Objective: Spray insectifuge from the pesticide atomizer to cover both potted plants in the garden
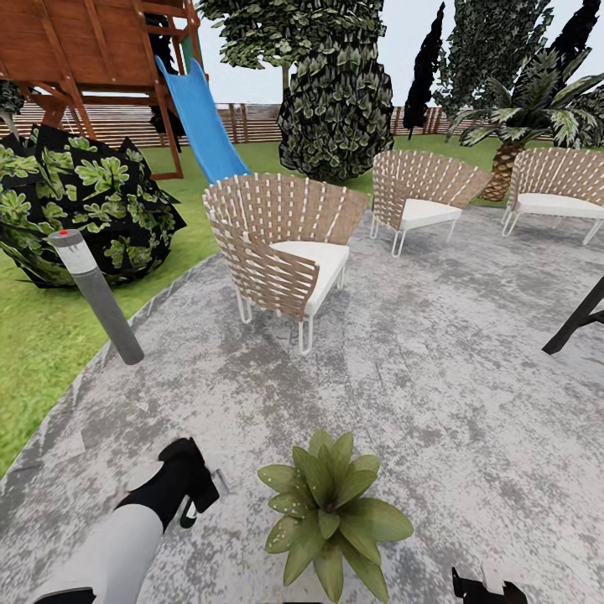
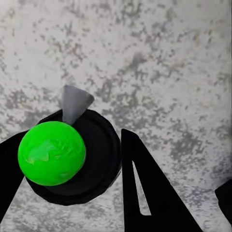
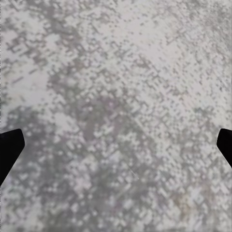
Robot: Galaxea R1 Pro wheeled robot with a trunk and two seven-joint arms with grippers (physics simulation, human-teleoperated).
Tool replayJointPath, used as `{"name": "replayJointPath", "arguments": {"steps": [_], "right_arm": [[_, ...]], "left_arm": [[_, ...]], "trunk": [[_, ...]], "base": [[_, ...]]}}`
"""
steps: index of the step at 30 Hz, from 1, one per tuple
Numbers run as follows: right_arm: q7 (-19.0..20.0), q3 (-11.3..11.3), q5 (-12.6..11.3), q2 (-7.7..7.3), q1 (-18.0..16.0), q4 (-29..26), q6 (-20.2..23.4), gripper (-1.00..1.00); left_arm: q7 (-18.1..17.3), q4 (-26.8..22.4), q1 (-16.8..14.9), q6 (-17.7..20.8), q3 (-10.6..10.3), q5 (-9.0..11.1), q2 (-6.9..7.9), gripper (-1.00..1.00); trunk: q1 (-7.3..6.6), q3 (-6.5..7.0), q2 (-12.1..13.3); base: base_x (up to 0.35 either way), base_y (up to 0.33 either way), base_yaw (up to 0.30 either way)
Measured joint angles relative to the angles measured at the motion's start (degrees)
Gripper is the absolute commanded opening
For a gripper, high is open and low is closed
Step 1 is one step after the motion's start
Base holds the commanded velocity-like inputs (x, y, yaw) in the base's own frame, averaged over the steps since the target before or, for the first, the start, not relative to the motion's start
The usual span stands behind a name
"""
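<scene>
Left claw (image 2: 72,164) is clamped on the black pesticide atomizer (image 2: 52,153), grey nozzle forward, so the leafy green potted plant (image 1: 331,512) sits just beside it for spraying. Right claw (image 3: 116,145) is spread apart over the grey stone patio (image 3: 116,72).

Flat, even daylight fills the head view, bright and without any clear source; the sky is a pale washed grey. Cast shadows are almost absent: the wicker chair (image 1: 281,243) and the bollard lamp (image 1: 96,294) throw none on the stone patio (image 1: 436,369), and the potted plant (image 1: 331,512) just beside the left end effector (image 1: 191,503) sits shadowless too. Straight lines lean outward toward the frame edges, a wide-angle stretch. Both wrist views are softer, the paving beyond the end effectors coarse and pixelated. The green ball (image 2: 51,153) between the left fingers carries faint pale sheen, no hard glare.
</scene>
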Motion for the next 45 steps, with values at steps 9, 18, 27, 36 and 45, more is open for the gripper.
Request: {"name": "replayJointPath", "arguments": {"steps": [9, 18, 27, 36, 45], "right_arm": [[0.0, 0.0, 0.0, 0.02, 0.0, 0.0, 0.0, 1.0], [0.0, -0.1, -0.1, -0.21, 0.0, 0.0, 0.0, 1.0], [0.1, 0.1, 0.3, -0.48, 0.0, 0.1, 0.0, 1.0], [0.1, 0.1, 0.2, -0.57, 0.0, 0.1, -0.1, 1.0], [0.1, 0.1, 0.2, -0.53, 0.0, 0.1, -0.1, 1.0]], "left_arm": [[0.0, 0.4, 0.1, -0.4, -0.2, -0.1, 1.57, -1.0], [-0.6, 0.2, -0.5, -0.1, -0.5, -0.1, 0.56, -1.0], [-25.9, -0.6, -1.6, 0.1, -4.4, -4.4, 1.13, -1.0], [-27.3, -1.0, -2.6, 3.7, -4.5, -4.6, 0.98, -1.0], [-27.3, -1.1, -2.9, 3.9, -4.5, -4.6, 0.56, -1.0]], "trunk": [[0.0, 0.0, 0.0], [0.0, 0.0, 0.0], [0.0, 0.0, 0.0], [0.02, 0.0, 0.0], [0.03, 0.0, 0.0]], "base": [[0.0, 0.0, 0.032], [0.0, 0.0, 0.265], [0.0, -0.023, 0.04], [-0.068, -0.24, 0.0], [-0.279, -0.16, 0.021]]}}
